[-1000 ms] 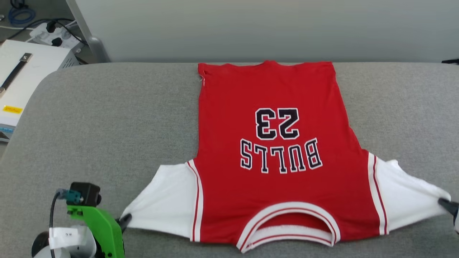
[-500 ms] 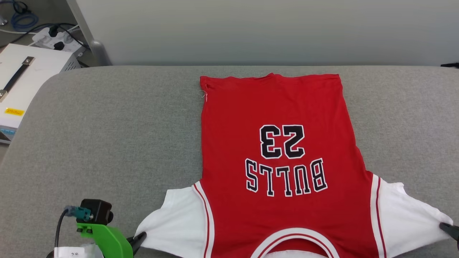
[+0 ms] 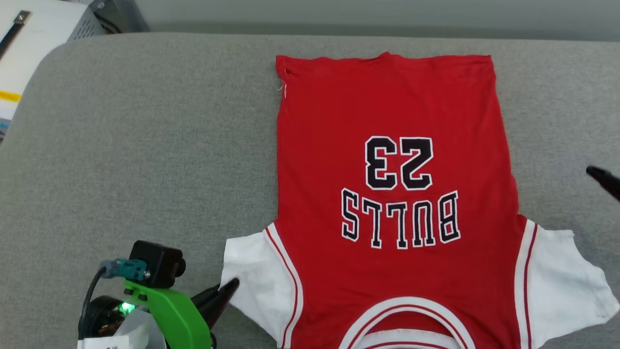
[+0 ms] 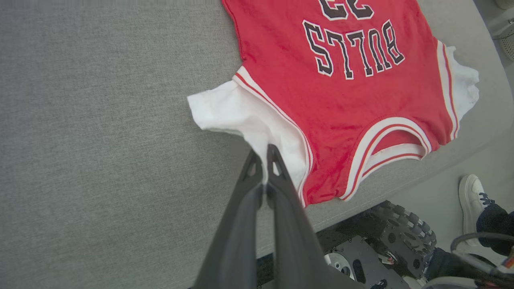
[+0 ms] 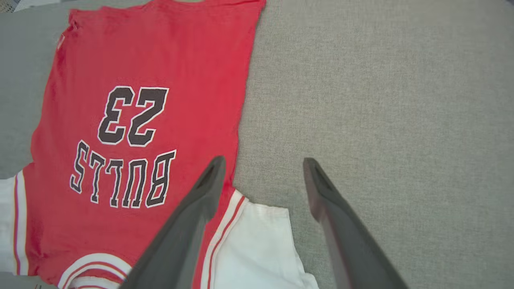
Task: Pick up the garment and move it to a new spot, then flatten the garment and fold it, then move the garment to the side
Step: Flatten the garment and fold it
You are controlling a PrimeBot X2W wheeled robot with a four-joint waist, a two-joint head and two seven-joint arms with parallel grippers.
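Observation:
The garment (image 3: pixel 387 145), a red jersey with white sleeves, lies flat on the grey padded table (image 3: pixel 145 145). Its "BULLS 23" lettering faces up and its collar points toward me. My left gripper (image 3: pixel 231 287) is at the lower left, shut on the edge of the white left sleeve (image 4: pixel 237 116). In the left wrist view the fingers (image 4: pixel 274 160) pinch white cloth between them. My right gripper (image 5: pixel 263 162) stands open above bare table beside the right sleeve (image 5: pixel 257 249), holding nothing. One of its fingertips (image 3: pixel 602 177) shows at the head view's right edge, apart from the garment.
A white box (image 3: pixel 34 29) with a handle sits off the table's far left corner. Below the table's near edge the left wrist view shows my wheeled base (image 4: pixel 401 233) and a person's white shoe (image 4: pixel 472 196). Bare grey surface lies left of the garment.
My right gripper has let go of the right sleeve, opened, and moved up and away; that sleeve has slackened. The left gripper still pinches the left sleeve. The head camera has shifted.

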